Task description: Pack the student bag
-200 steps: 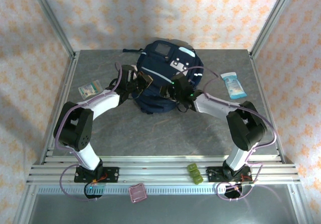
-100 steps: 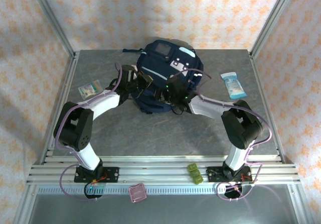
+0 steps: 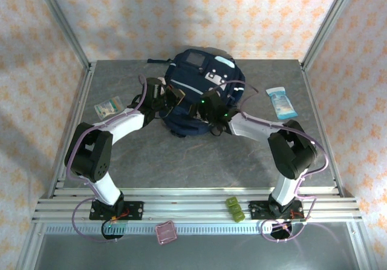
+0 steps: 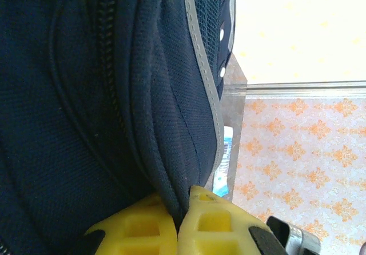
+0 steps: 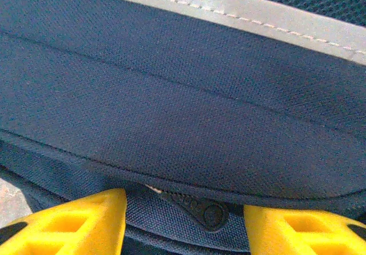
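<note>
The student bag point(image 3: 202, 82), a big navy backpack with a grey stripe, lies at the back middle of the table. My left gripper point(image 3: 175, 96) is at its left side. In the left wrist view that gripper point(image 4: 183, 200) is shut, its yellow fingers point(image 4: 217, 226) pinching a fold of the bag's fabric point(image 4: 160, 123). My right gripper point(image 3: 208, 106) is at the bag's near edge. In the right wrist view it point(image 5: 183, 204) stands open, and a dark zipper pull point(image 5: 207, 212) lies between its fingers without touching either.
A blue-and-white pack point(image 3: 281, 102) lies right of the bag and a small packet point(image 3: 109, 106) lies left of it. A green block point(image 3: 234, 209) and a pink square point(image 3: 165, 232) sit on the front rails. Patterned walls close in three sides.
My right gripper has slid left along the bag's near edge and its jaws have widened a little. The left gripper has kept its pinch in place.
</note>
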You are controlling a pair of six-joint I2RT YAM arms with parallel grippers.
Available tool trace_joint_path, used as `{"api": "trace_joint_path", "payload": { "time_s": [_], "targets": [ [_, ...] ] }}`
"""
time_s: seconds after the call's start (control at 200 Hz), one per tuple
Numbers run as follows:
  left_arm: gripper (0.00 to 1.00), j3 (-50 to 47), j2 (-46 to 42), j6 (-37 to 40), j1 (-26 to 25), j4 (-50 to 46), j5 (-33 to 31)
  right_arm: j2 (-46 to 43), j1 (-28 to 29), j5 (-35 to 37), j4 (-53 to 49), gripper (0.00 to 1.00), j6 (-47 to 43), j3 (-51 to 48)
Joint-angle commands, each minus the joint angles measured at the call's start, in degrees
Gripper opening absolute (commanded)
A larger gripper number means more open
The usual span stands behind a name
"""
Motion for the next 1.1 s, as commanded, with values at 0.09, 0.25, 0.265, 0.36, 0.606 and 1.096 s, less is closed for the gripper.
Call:
{"api": "trace_joint_path", "payload": {
  "time_s": [0.09, 0.25, 0.265, 0.36, 0.606, 1.096],
  "targets": [
    [0.0, 1.7, -3.7, -0.7, -2.0, 6.7, 4.3, 3.0, -0.2, -4.7, 4.8, 0.47, -3.2, 4.7],
    [0.0, 2.0, -3.0, -1.0, -2.6, 7.0, 4.7, 0.9, 0.1, -3.5, 7.7, 0.36, -4.0, 3.4],
    [0.0, 2.1, -3.0, -0.9, -2.6, 7.0, 4.8, 0.9, 0.1, -3.0, 7.4, 0.36, -4.0, 3.6],
    [0.0, 1.8, -2.9, -1.0, -2.7, 7.2, 4.7, 1.4, 0.1, 0.1, 4.8, 0.33, -4.2, 5.4],
    [0.0, 1.6, -2.8, -1.0, -2.7, 7.1, 4.6, 2.7, -0.1, 2.0, 1.4, 0.2, -5.8, 7.9],
    [0.0, 1.7, -2.6, -0.8, -2.8, 6.9, 4.3, 7.5, -0.4, 6.0, -6.9, 0.0, -5.7, 14.7]
  ]
}}
